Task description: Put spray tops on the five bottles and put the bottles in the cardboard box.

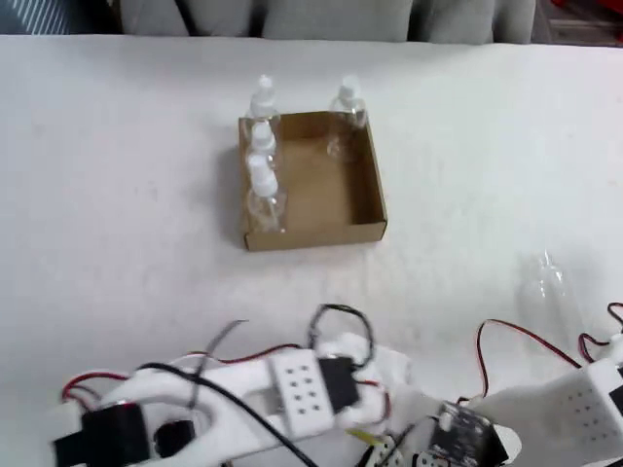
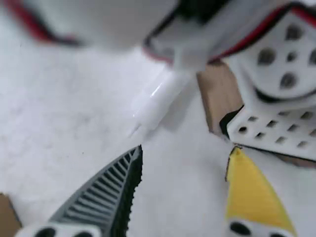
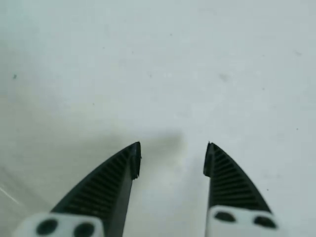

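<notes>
Cardboard box (image 1: 321,233) sits mid-worktop (image 1: 117,195), open side up. Four bottles with white spray tops stand in it. Three are in a row along the wall on the left arm's side: far bottle (image 1: 263,100), middle bottle (image 1: 261,141) and near bottle (image 1: 265,195). The fourth bottle (image 1: 347,112) is in the far corner on the other side. The fifth bottle (image 1: 551,290) is clear, with no white top seen on it. It is out on the worktop, well apart from the box and near the right arm; upright or lying, cannot tell. Both arms are low at the near edge, with red and black wires (image 1: 506,336) looping over the surface. Left tool (image 2: 187,148) has one dark ribbed finger and one yellow finger, spread wide, gripping nothing. A slim white plastic piece (image 2: 158,101) is just ahead of it, against part of the other arm; what it is I cannot tell. Right tool (image 3: 173,145) has its ribbed fingers parted, with bare white worktop between them, and has hold of nothing.
</notes>
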Motion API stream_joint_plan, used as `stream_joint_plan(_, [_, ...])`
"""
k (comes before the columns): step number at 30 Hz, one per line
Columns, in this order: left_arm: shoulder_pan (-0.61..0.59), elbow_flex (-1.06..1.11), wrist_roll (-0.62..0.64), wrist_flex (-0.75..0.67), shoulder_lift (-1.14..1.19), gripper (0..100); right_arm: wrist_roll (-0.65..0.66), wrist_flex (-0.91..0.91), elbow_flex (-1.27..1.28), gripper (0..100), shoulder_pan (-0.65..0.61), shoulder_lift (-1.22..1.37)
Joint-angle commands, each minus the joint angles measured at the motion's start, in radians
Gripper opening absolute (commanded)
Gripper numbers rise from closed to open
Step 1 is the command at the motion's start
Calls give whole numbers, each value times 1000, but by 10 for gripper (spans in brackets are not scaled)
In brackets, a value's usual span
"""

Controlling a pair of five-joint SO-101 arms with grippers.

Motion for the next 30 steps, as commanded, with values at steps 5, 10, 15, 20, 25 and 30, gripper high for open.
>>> stream_joint_plan(5, [15, -310, -26, -26, 277, 276, -5, 35, -109, 173, 28, 28])
stream_joint_plan(10, [2, -391, -25, -26, 406, 275, 43, 35, -112, 173, 36, 41])
stream_joint_plan(15, [-84, -399, 25, -166, 467, 221, 83, 38, -109, 173, 44, 42])
stream_joint_plan(20, [-81, -368, 32, -206, 466, 110, 84, 33, -112, 173, 58, 42])
stream_joint_plan(25, [-33, -308, 40, -155, 344, 126, 86, 33, -112, 173, 59, 42])
stream_joint_plan(30, [-31, -161, 43, -160, 99, 184, 86, 35, -112, 173, 59, 42])
